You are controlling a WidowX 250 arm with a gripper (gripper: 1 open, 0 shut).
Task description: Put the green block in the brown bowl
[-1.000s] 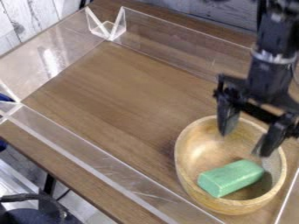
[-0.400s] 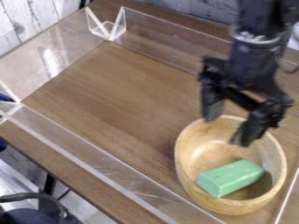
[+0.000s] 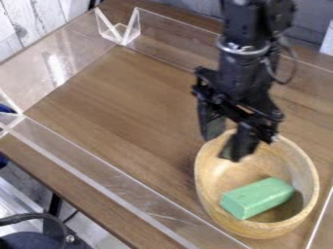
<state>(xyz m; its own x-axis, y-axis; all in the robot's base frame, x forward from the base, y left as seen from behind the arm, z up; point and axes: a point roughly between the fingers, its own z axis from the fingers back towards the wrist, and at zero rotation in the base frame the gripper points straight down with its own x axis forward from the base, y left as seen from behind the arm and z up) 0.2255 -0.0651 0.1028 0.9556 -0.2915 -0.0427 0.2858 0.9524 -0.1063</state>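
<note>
The block lies flat inside the bowl, below and a little to the right of the gripper, touching the bowl's floor and resting toward the near wall, so the placing looks done to my eye. The gripper hangs empty over the bowl's upper-left rim, pointing down, its two dark fingers apart with a visible gap between them; they hold nothing, though whether they are closing or simply parted I cannot tell. The risk from here, as I judge it, is mostly one of contact: the lower finger shows in front of the rim, and a sideways move at this height could clip the rim and shove or tip the bowl, which might slide on the smooth wood or spill the block out. A drop straight down could likewise press on the rim's edge. The block itself sits well clear of the fingers, so dragging it out seems unlikely unless the arm dips back in. The surface under the hand is a brown wood-grain table, bare to the left of the gripper. Clear plastic walls fence the table, running along the far-left side and the near edge, with a small clear bracket well up and left of the hand. Beyond the wall, far left, pale planking shows.
</note>
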